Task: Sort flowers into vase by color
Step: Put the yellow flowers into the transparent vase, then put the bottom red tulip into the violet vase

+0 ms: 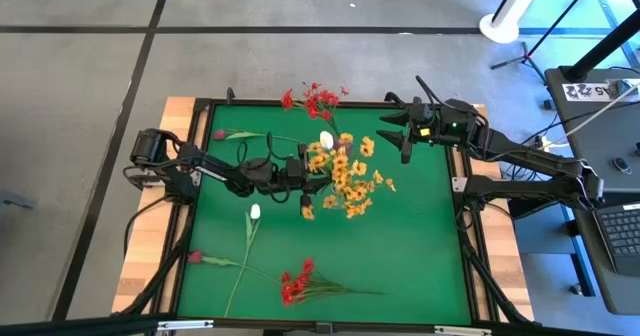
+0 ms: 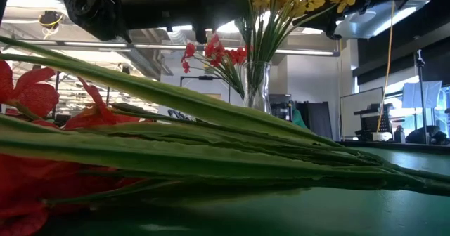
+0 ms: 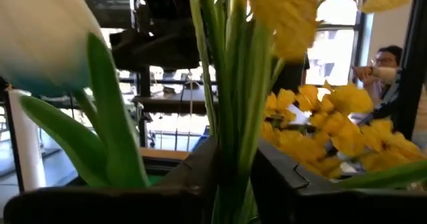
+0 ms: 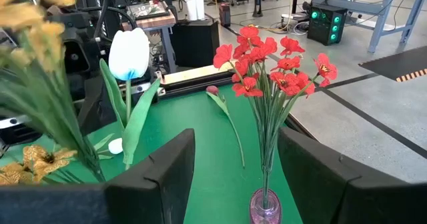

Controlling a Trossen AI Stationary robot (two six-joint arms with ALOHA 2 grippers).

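The surface wears a matt green cloth-like mat inside a pale wood border. The vase is clear glossy glass. The flowers look like fabric blossoms on smooth plastic stems. The right pincer has matt black plastic fingers.

Yellow flowers upright (vase-held)
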